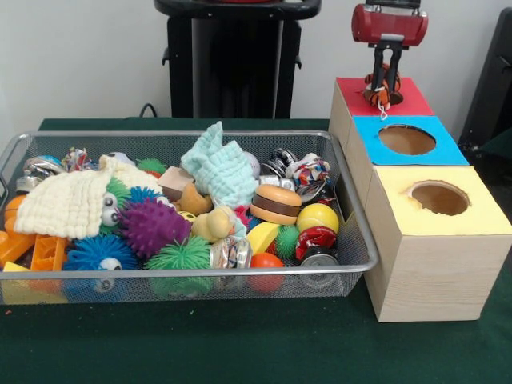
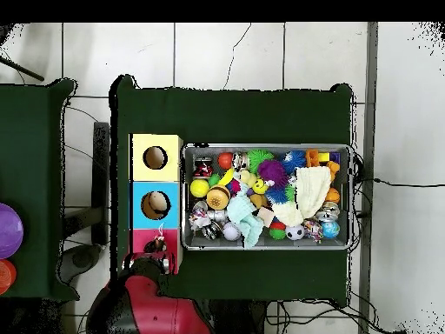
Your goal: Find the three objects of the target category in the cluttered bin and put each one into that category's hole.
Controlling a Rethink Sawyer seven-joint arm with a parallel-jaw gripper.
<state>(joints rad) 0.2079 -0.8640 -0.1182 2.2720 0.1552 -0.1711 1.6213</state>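
One red and black arm comes down from the top right of my front view, and its gripper (image 1: 383, 86) is closed on the tiger-striped plush (image 1: 382, 90), an orange toy with black stripes. I see the toy hanging between the dark fingers directly over the red-topped box (image 1: 408, 102), low enough that it partly covers the hole in that top, so I cannot tell whether the toy touches the box. From overhead, the gripper (image 2: 159, 242) sits above the same red top, with the arm's red body just below it at the bottom of the picture.

Next to the red-topped box stands the blue-topped box (image 1: 368, 134), with its round hole open, and then the yellow-topped box (image 1: 480, 216), nearest the front camera, also with an open round hole. The three pale wooden boxes touch in a row on the green table (image 1: 240, 344).

Beside the boxes lies the wire mesh bin (image 1: 192, 273), long and shallow, just to the left in my front view. It is crowded. Near its middle I see a pale yellow plush (image 1: 213, 225) and, touching it, a tan plush (image 1: 193, 200). Around them lie a purple spiky ball (image 1: 150, 227), a green spiky ball (image 1: 179, 256), a blue spiky ball (image 1: 98, 254), a cream knitted cloth (image 1: 68, 204), a pale teal knitted cloth (image 1: 222, 170), a toy hamburger (image 1: 275, 204) and a yellow ball (image 1: 318, 217).
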